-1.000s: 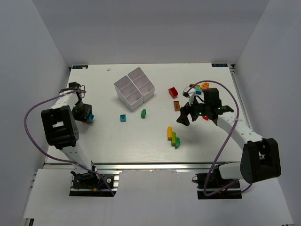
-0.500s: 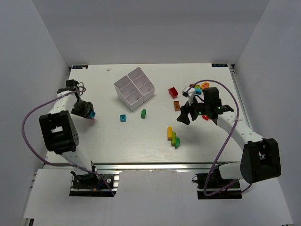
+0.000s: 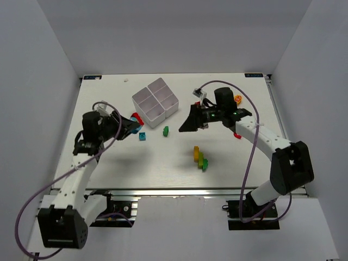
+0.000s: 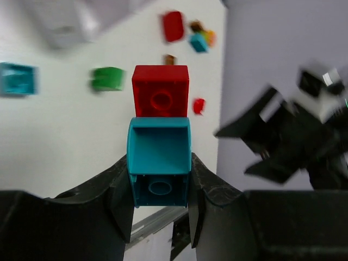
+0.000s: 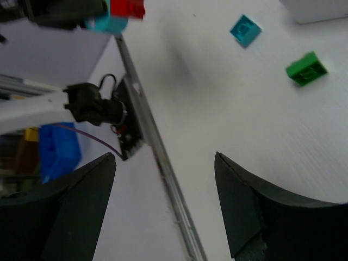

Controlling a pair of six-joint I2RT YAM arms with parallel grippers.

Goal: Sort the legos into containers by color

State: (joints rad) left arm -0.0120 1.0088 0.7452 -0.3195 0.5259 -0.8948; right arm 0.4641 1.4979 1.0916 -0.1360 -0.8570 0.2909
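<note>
My left gripper [image 4: 159, 187] is shut on a teal lego [image 4: 159, 160] with a red lego [image 4: 161, 97] stuck on its far end. It holds them above the table just left of the white six-compartment containers [image 3: 155, 102]. My right gripper [image 5: 163, 185] is open with nothing between its fingers. It hangs to the right of the containers and points left, toward my left gripper [image 3: 130, 122]. On the table lie a loose teal lego [image 3: 142, 136], a green lego [image 3: 166, 130] and a yellow-and-green stack [image 3: 200, 156].
A small red lego [image 3: 237, 135] and an orange piece [image 3: 237, 98] lie at the right, beyond the right arm. The left wrist view shows another red lego [image 4: 173, 25] and a teal-orange cluster [image 4: 200, 39] far off. White walls enclose the table.
My left arm has swung from the table's left edge toward the middle, carrying the teal-and-red legos. My right gripper has moved left toward the containers, and its jaws stand slightly narrower.
</note>
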